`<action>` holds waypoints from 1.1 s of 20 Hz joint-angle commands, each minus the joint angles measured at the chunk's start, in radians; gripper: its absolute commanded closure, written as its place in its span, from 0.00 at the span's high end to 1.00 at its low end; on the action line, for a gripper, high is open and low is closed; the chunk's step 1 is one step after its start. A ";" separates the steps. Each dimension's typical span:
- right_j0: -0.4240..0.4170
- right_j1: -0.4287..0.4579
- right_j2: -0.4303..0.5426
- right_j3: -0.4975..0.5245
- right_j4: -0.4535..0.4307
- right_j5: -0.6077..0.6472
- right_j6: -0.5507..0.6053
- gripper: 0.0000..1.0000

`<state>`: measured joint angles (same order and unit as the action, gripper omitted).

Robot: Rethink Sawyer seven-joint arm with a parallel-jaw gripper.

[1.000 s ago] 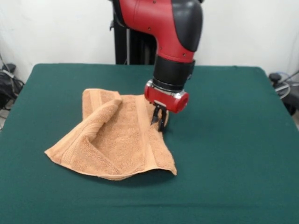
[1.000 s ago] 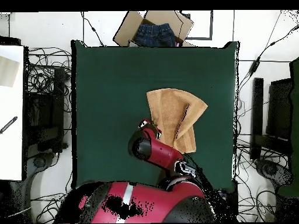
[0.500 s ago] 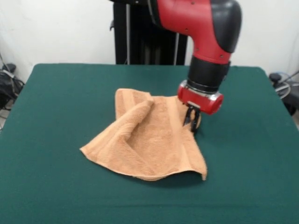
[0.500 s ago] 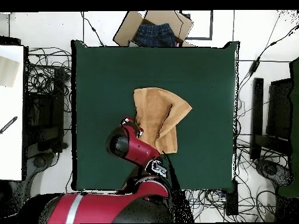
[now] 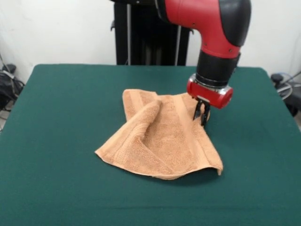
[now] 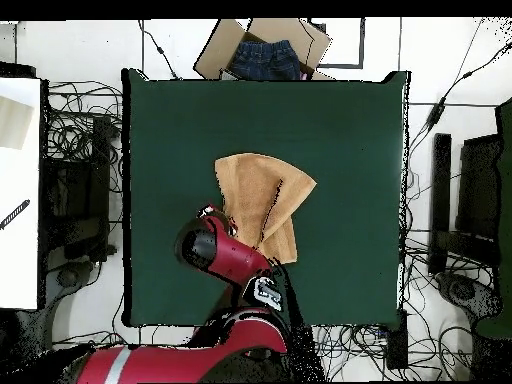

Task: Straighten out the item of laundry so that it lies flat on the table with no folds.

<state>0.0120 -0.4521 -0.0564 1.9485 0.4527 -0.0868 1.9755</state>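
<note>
Arm's a chunky glossy red shell with a rounded black elbow cap, then a black cylindrical wrist section and a red collar ringed in silver. Small black hand [image 5: 202, 114] underneath. Black pedestal column behind it.

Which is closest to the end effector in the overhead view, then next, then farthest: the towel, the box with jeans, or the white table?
1. Towel, right at the end effector.
2. Box with jeans, beyond the green table's top edge.
3. White table, left edge.
</note>
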 commanded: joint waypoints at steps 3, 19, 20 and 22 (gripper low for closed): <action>-0.059 -0.011 0.158 0.086 -0.014 0.046 0.221 0.00; 0.072 -0.171 0.082 0.158 0.115 0.254 0.281 0.00; 0.049 -0.162 0.109 0.173 0.111 0.215 0.275 0.00; 0.041 -0.149 0.114 0.171 0.106 0.196 0.271 0.00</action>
<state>0.1007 -0.6209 -0.0444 2.0335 0.5056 0.1665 1.9755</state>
